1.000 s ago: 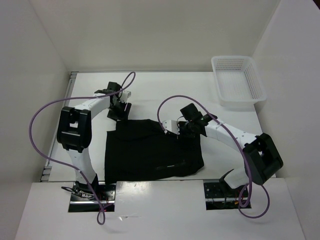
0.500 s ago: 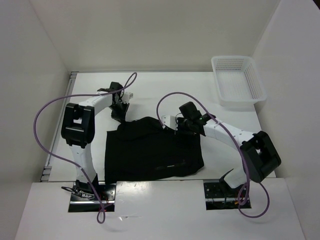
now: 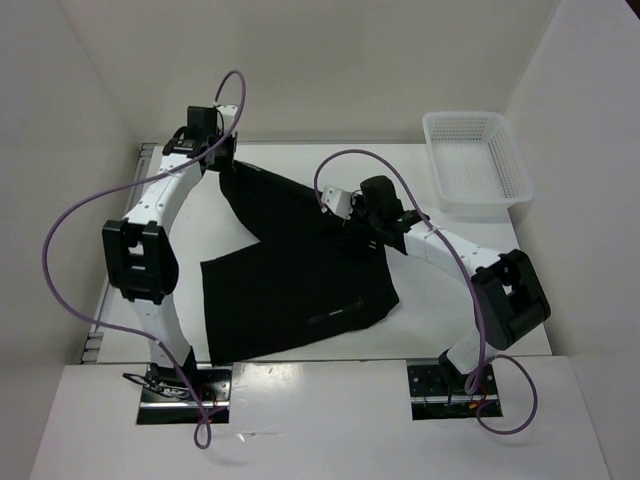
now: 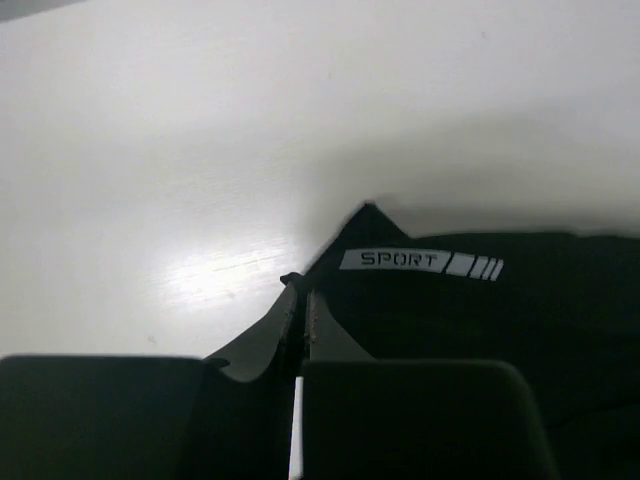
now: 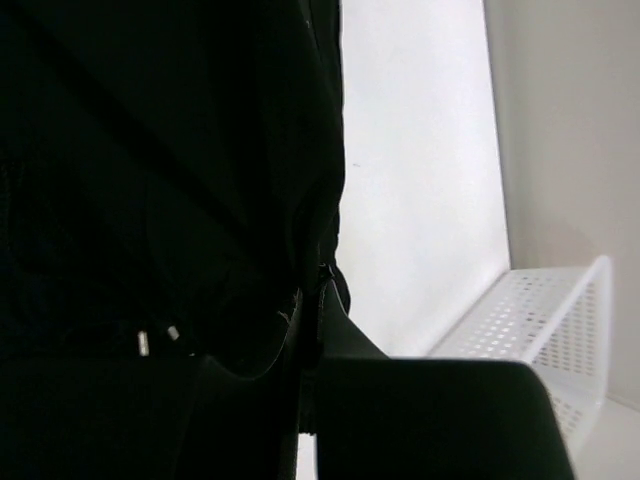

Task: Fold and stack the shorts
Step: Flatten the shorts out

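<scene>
The black shorts (image 3: 290,280) lie partly on the white table, their far edge lifted and stretched between both arms. My left gripper (image 3: 222,163) is raised at the far left, shut on one corner of the shorts. In the left wrist view the jaws (image 4: 298,295) are closed with dark cloth at their tips, and the shorts (image 4: 470,320) hang beside them with a white SPORT mark (image 4: 420,262). My right gripper (image 3: 356,214) is shut on the other far corner. In the right wrist view its closed jaws (image 5: 312,285) pinch the black shorts (image 5: 150,180).
A white mesh basket (image 3: 478,203) stands at the back right corner, also seen low right in the right wrist view as the basket (image 5: 540,320). White walls close in the table (image 3: 450,290) on the left, back and right. Purple cables loop over both arms.
My left gripper shut on a corner of the shorts and carried it up and back to the far left. The right gripper shifted slightly back. The shorts' far edge rose and stretched.
</scene>
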